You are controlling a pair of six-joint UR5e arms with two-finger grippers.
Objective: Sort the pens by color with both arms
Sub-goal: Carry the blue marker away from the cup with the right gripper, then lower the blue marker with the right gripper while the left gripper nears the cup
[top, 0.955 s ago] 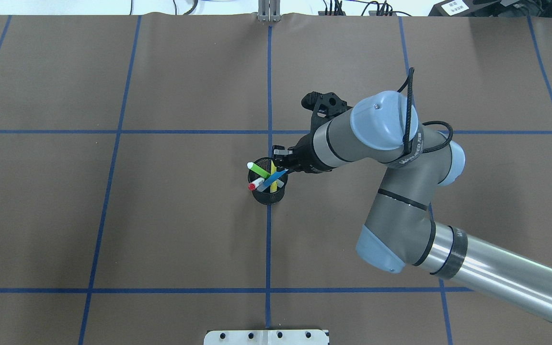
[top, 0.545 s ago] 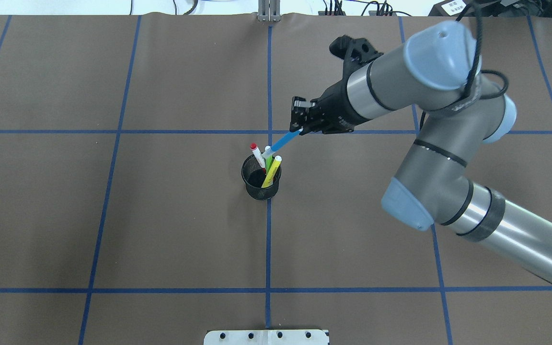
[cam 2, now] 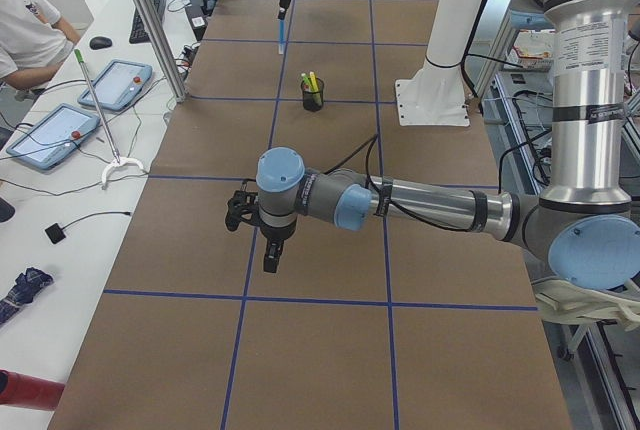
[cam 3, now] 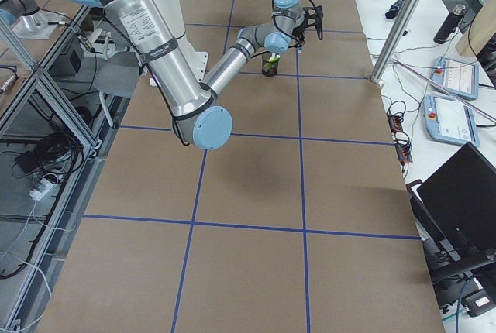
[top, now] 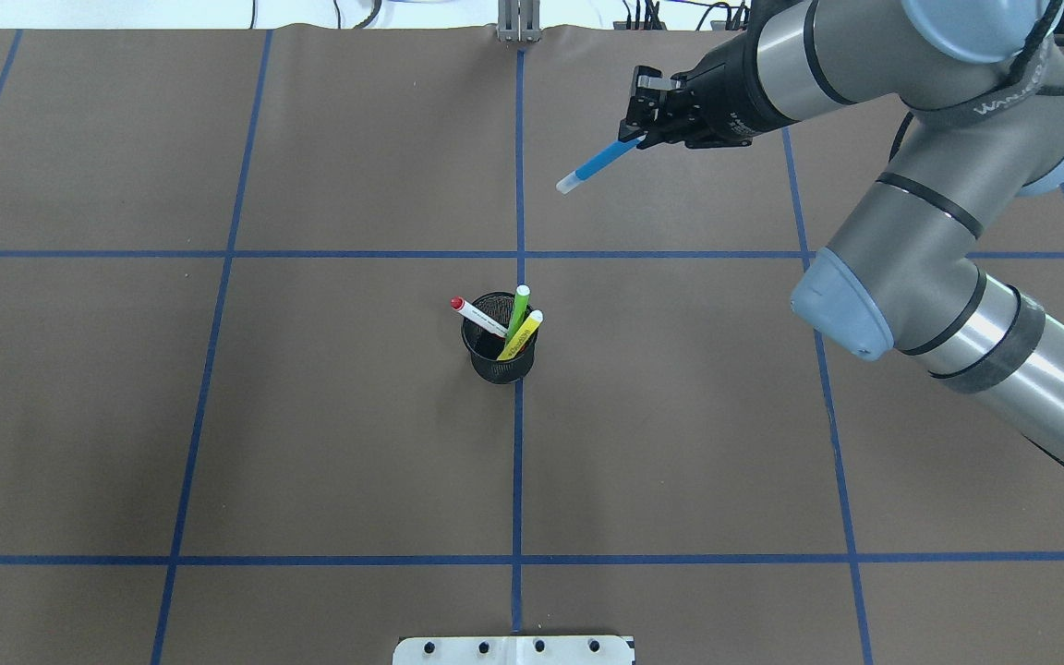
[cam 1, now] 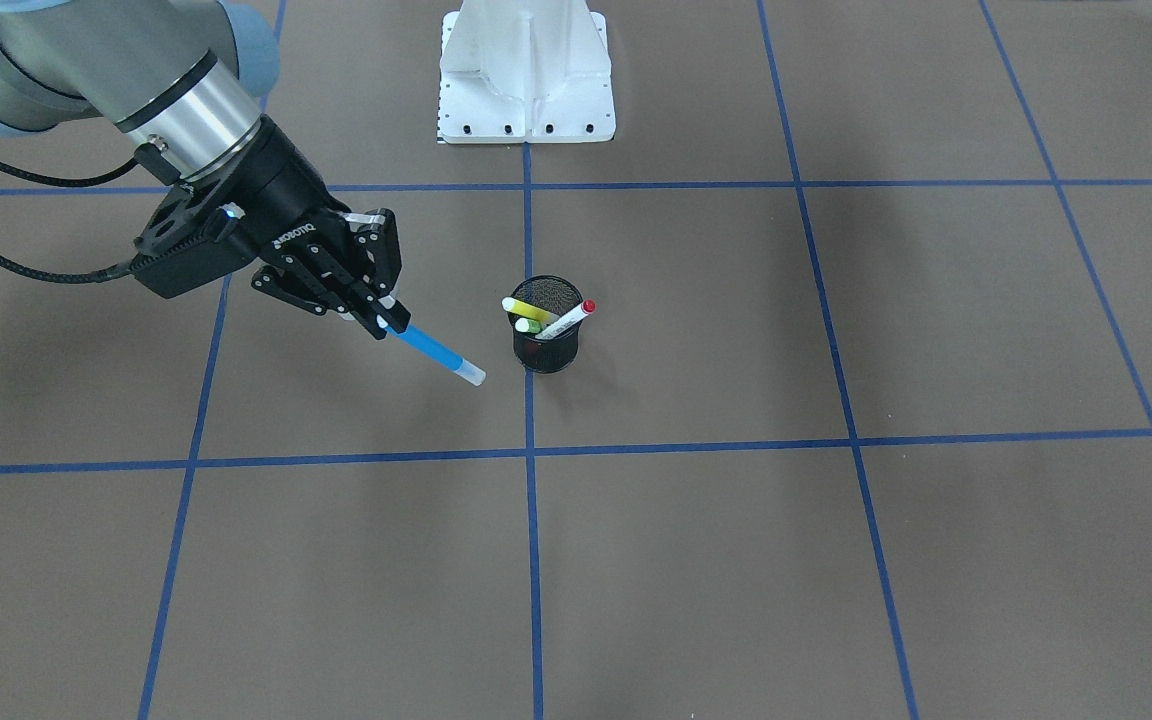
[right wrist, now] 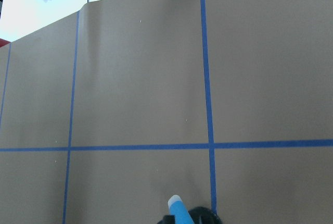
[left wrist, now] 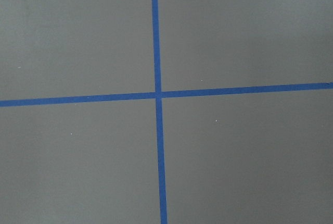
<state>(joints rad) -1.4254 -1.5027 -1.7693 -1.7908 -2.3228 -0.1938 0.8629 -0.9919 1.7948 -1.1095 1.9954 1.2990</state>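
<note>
Now right gripper (top: 640,137): we see it pinch the blue pen (top: 598,164), one o'clock from the cup (top: 500,368).
Left gripper (cam 2: 270,262): we see it empty above the table; whether open or shut, we cannot tell.

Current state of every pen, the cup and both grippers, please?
blue pen: held aloft, gripped at one end.
right gripper: shut on blue pen.
green pen: leaning in mesh cup.
yellow pen: leaning in mesh cup.
red-capped pen: leaning in mesh cup.
mesh cup: upright.
left gripper: empty, above the table; open or shut, cannot tell.
</note>
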